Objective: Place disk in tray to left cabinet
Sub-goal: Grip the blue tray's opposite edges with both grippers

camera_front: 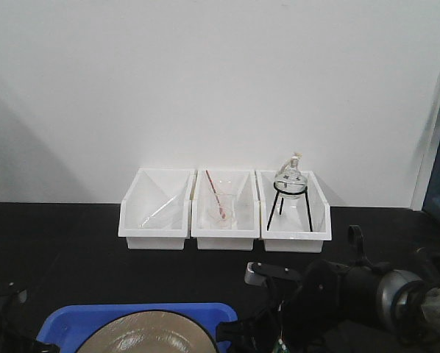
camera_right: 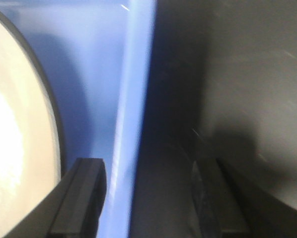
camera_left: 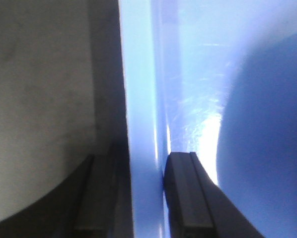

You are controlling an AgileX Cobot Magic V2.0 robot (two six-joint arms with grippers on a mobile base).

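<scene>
The blue tray (camera_front: 65, 320) lies at the near edge of the black table, cut off by the bottom of the front view, with the beige disk (camera_front: 143, 334) inside it. In the left wrist view my left gripper (camera_left: 141, 157) is shut on the tray's (camera_left: 143, 99) left rim, one finger on each side. My right gripper (camera_right: 148, 161) straddles the right rim (camera_right: 131, 74) and is open: its inner finger stands beside the disk (camera_right: 14, 124), and its outer finger stands apart from the rim. The right arm's gripper (camera_front: 238, 331) sits at the tray's right end. The left cabinet is out of view.
Three white open-front bins stand in a row against the white wall: the left bin (camera_front: 155, 209), the middle bin (camera_front: 224, 209) with a beaker and a red rod, the right bin (camera_front: 293, 213) with a round flask (camera_front: 290, 176) on a black tripod.
</scene>
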